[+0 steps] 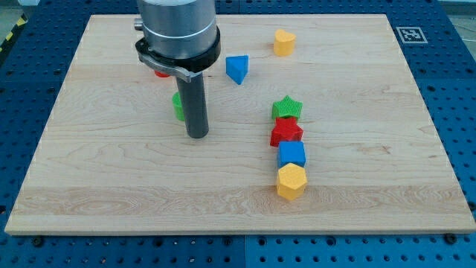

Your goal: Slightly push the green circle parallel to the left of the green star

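On the worktop (111, 193) the circle (178, 106) sits well left of the star (286, 108), partly behind the rod (195, 104)

I have one camera view only, so no overlap with a second view applies. It looks down at a slant onto the wooden board (245, 208) from beyond the board's near long edge, facing its far edge. The board narrows toward the view's top, confirming the tilt. It sits near enough that the board almost fills the frame, with blue perforated table (454, 74) showing around the board. The arm's housing (177, 30) is cut off above the board's far edge.
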You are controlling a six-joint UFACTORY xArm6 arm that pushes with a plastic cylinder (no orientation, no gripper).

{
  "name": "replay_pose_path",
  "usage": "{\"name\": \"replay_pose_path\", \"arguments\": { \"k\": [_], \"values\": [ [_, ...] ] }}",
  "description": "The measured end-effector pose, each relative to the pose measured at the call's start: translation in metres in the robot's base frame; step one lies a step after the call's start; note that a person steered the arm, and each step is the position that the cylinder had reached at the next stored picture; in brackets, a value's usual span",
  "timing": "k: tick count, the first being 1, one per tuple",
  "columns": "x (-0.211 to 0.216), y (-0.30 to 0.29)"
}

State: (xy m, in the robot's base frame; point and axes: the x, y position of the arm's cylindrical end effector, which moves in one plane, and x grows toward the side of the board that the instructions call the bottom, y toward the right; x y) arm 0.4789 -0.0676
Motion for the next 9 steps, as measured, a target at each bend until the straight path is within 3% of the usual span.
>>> {"name": "replay_pose_path", "arguments": {
  "k": [3,5,9],
  "values": [
    [0.0,-0.041],
    [-0.026,-0.046],
    [-0.037,-0.064]
  ]
}}
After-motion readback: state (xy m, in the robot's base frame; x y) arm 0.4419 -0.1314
